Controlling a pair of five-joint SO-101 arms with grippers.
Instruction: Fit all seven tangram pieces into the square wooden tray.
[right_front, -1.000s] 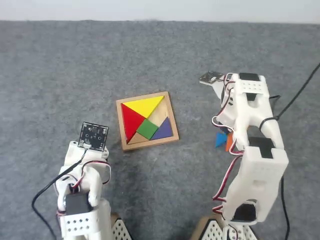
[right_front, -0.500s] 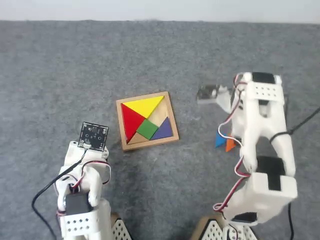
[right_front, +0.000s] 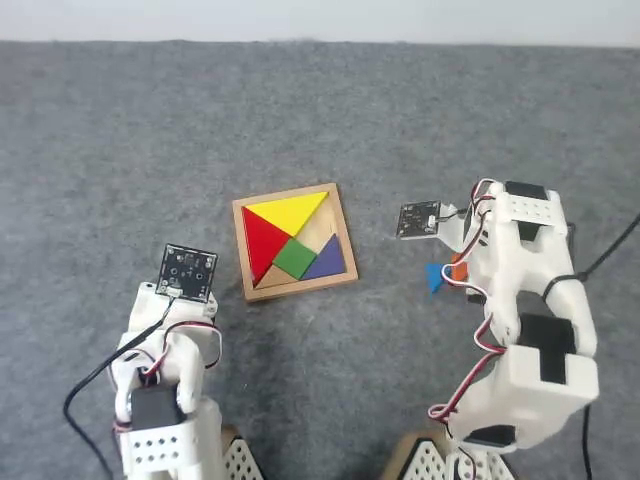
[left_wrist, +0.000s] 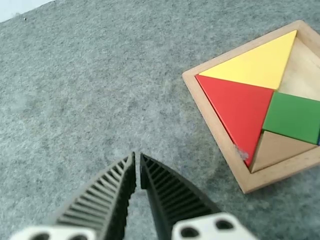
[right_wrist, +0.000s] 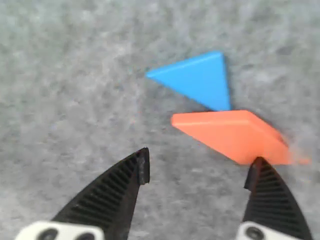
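four coloured pieces already sit in the square wooden tray (right_front: 302, 285) mid-table in the high view. over the last second the right arm (right_front: 520, 260) has swung nearer, over the light blue wooden triangle (right_front: 434, 277) and orange wooden piece (right_front: 458, 268), which lie on the grey felt (right_front: 120, 130) well right of the tray, so a pick-up looks next.

left wrist view: the left gripper (left_wrist: 138, 167) has its jaws pressed together on nothing, short of the tray (left_wrist: 220, 131).

right wrist view: the right gripper (right_wrist: 200, 156) gapes wide and empty, one jaw tip at the orange piece (right_wrist: 232, 135) (contact unclear), with the blue triangle (right_wrist: 197, 80) just beyond.
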